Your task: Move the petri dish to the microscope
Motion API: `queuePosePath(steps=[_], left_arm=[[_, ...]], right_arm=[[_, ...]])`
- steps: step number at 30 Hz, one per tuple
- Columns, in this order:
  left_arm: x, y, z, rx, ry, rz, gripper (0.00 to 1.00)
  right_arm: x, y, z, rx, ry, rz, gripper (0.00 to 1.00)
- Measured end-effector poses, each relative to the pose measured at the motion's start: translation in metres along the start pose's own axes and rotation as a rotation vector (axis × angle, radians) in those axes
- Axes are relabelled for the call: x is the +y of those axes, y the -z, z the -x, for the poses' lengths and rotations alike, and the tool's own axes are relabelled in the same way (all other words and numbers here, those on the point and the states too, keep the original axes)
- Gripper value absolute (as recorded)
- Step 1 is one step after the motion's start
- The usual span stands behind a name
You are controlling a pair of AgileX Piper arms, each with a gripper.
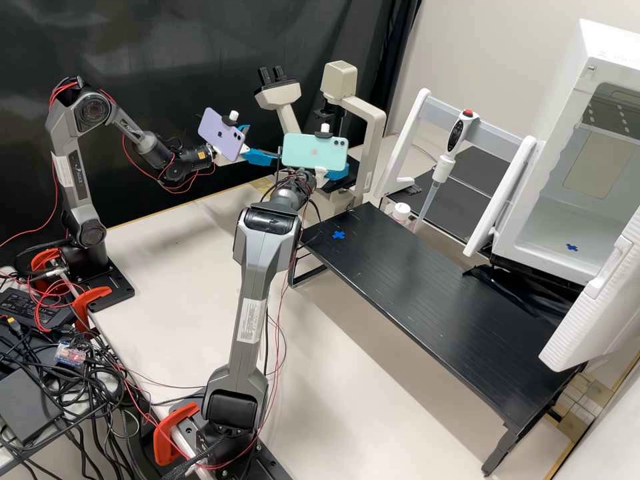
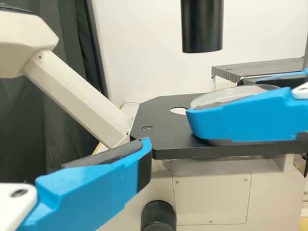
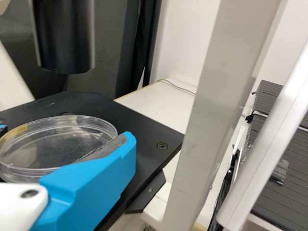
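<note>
a: so where's the dish?
b: between the fingers of the right gripper, over the flat black platform of the microscope. the gripper looks closed onto opposite sides of the rim, so i'd say it has hold of it.
a: and the left gripper?
b: spread wide, with nothing in it, just off the platform's other side. the right one is clearly the nearer, and i'd leave the job to it.
a: which way must the dish go?
b: toward the pale circle in the platform, under the black tube. the dish sits just beside that circle, on the right arm's side, so i reckon it wants a small shift inward, then a gentle release.
a: is it lined up any special way?
b: it's round, so no long axis to turn. it lies roughly flat, its face up toward the tube.
a: touching the platform?
b: can't tell; the blue finger covers the lower edge.
a: what's it look like?
b: clear, shallow, thin-walled, with shine along the rim and a yellowish patch at one side.
</note>
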Motion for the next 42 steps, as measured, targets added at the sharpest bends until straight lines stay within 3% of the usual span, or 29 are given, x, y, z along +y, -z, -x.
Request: queuePosePath(steps=[5,12,20,28,35,42], left_arm=[[0.000,0.000,0.000,0.000,0.000,0.000,1.00],[0.000,0.000,0.000,0.000,0.000,0.000,1.00],[0.000,0.000,0.000,0.000,0.000,0.000,1.00],[0.000,0.000,0.000,0.000,0.000,0.000,1.00],[0.000,0.000,0.000,0.000,0.000,0.000,1.00],[0.000,0.000,0.000,0.000,0.000,0.000,1.00]], right_arm=[[-0.007,-0.005,-0.009,-0.016,0.005,-0.023,0.00],[-0.023,-0.006,-0.014,-0.020,0.025,-0.086,0.00],[-0.032,0.003,-0.019,-0.005,0.031,-0.080,0.00],[-0.031,0.003,-0.029,-0.035,0.016,-0.061,0.00],[-0.029,0.004,-0.033,-0.037,0.005,-0.014,0.00],[-0.029,0.003,-0.035,-0.048,0.006,-0.016,0.00]])
